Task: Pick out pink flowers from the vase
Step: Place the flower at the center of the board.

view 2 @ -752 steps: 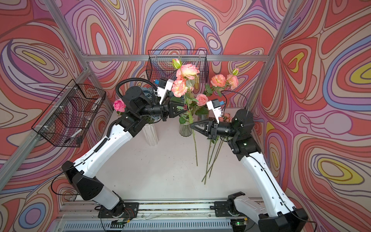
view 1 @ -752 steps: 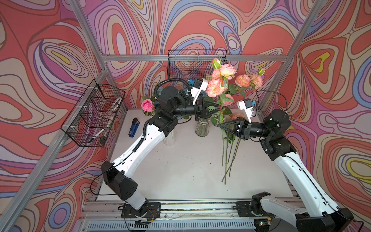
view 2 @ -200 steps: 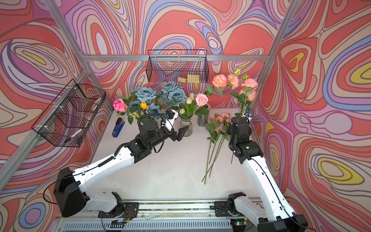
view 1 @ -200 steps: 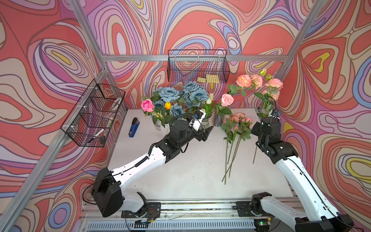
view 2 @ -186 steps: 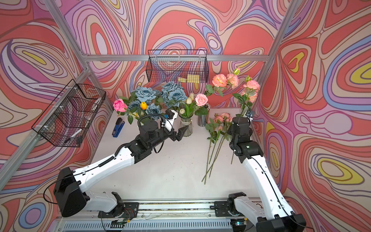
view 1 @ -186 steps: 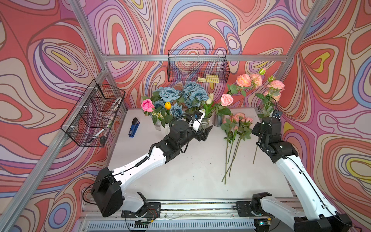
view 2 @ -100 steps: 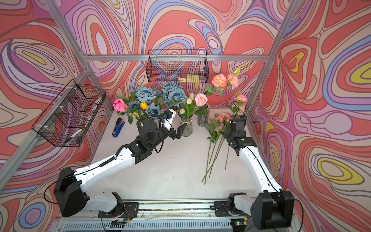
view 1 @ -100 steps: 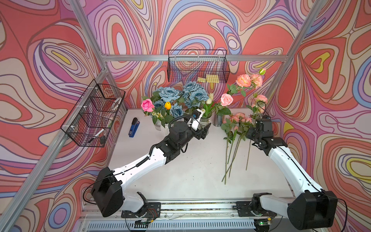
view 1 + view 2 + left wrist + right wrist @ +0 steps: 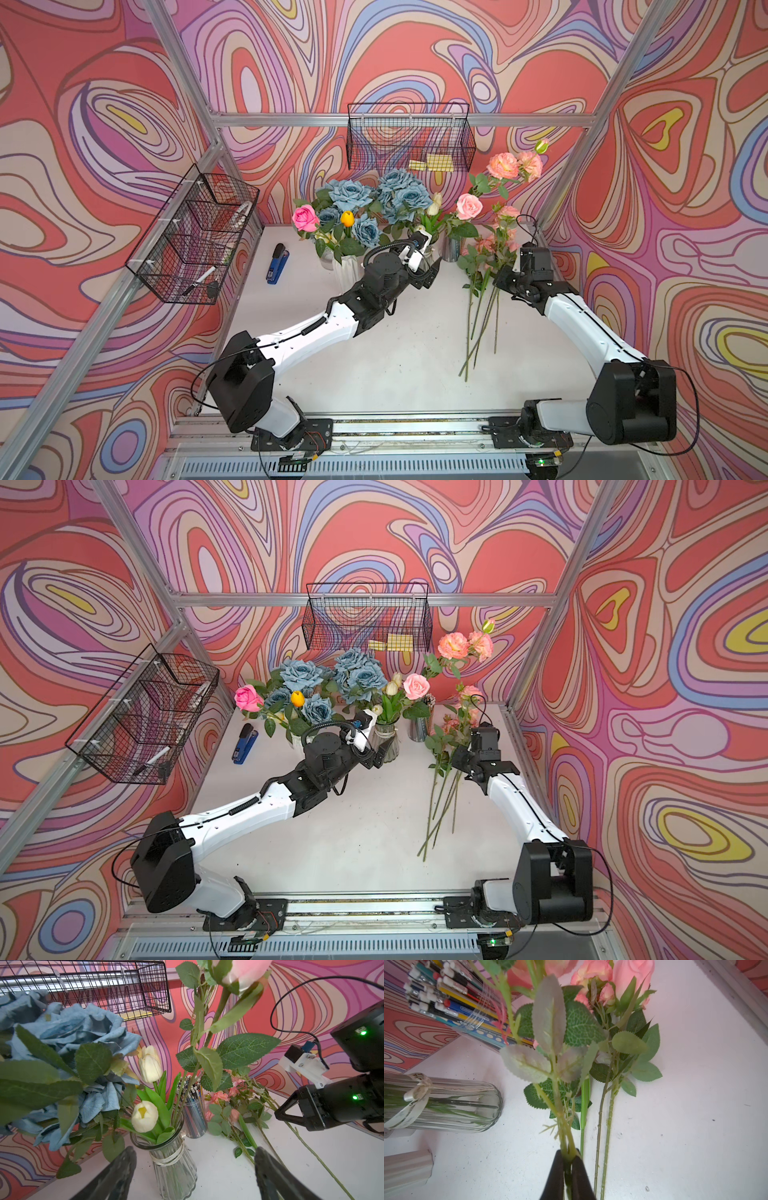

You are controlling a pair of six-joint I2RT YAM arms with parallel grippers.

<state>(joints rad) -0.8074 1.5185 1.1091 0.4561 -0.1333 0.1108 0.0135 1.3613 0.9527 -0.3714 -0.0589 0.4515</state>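
My right gripper (image 9: 568,1157) has its jaws pinched tight on the green stem of one pink flower (image 9: 558,1105). They grip partway along the stem, and the leaves and pink heads fan out ahead of them. Just beside it, the other pink flowers (image 9: 473,262) lie in a bundle on the table (image 9: 395,353). My left gripper (image 9: 195,1149) has its jaws spread wide and holds nothing. The glass vase (image 9: 174,1169) stands just ahead between them, with a pink rose (image 9: 468,205) rising from it.

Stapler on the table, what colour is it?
The stapler is blue with a black top, clearest in a top view.
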